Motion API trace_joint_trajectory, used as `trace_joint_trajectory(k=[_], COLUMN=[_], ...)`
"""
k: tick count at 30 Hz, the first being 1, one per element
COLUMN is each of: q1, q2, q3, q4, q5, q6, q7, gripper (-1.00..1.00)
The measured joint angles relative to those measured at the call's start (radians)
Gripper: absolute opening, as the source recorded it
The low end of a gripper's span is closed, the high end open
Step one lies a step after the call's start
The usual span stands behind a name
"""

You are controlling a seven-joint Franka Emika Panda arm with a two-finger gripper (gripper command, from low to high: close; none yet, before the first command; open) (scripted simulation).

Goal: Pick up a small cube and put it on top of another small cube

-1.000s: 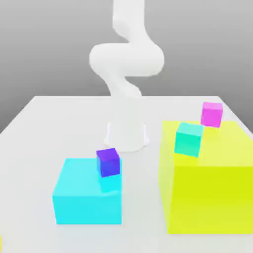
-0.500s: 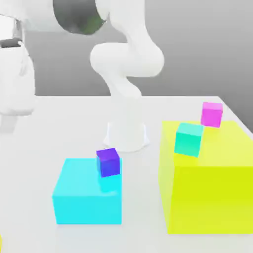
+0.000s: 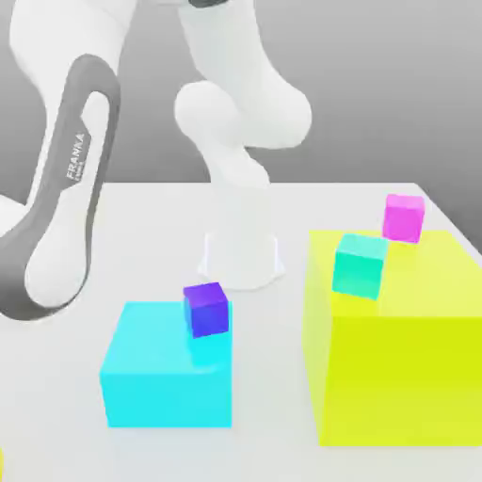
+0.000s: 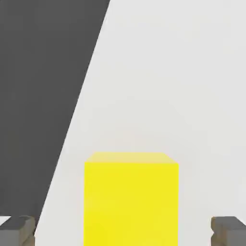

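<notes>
Two things changed on my end over the last second, and both are the arm. A second ago only the white base column and its curled upper link showed in the exterior view; half a second ago a big white segment had swung in at the exterior view's left; now the arm [image 3: 66, 179] with the grey FRANKA stripe leans down across that left side, over the counter [image 3: 151, 235]. None of the blocks or cubes moved at all (I checked each one against the earlier shots).

Counting what sits out there: two big blocks and four small cubes. The big cyan block [image 3: 160, 372] stands toward the exterior view's left, with one small purple cube [image 3: 206, 309] on its top near the back right corner. The big yellow block [image 3: 400, 358] stands on the exterior view's right, and it carries the small teal cube [image 3: 360, 265] near its front left corner, plus one small magenta cube [image 3: 403, 217] at its far back edge, a bit apart from the teal one.

The fourth small one is the small yellow cube [image 4: 131, 199]. In the hand view it sits on the counter, dead centre between the two fingertips [image 4: 18, 229], which stand off to either side of it without touching. So the pincer [image 4: 124, 230] is spread wide and holding nothing. A dark strip past the counter's edge runs along one side of that hand view.
</notes>
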Motion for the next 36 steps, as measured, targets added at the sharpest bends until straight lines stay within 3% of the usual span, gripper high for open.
trace_joint_trajectory(k=[7, 13, 21, 36], q1=[-0.001, 0.061, 0.202, 0.565], q2=[0.005, -0.189, -0.484, -1.032], q3=[0.0, -0.005, 0.142, 0.309], q4=[0.001, -0.054, -0.168, -0.382], q5=[0.003, -0.057, -0.134, -0.104], q6=[0.004, -0.131, -0.303, -0.634], q7=[-0.002, -0.024, -0.257, -0.824], gripper=[-1.0, -1.0, -1.0, -1.0])
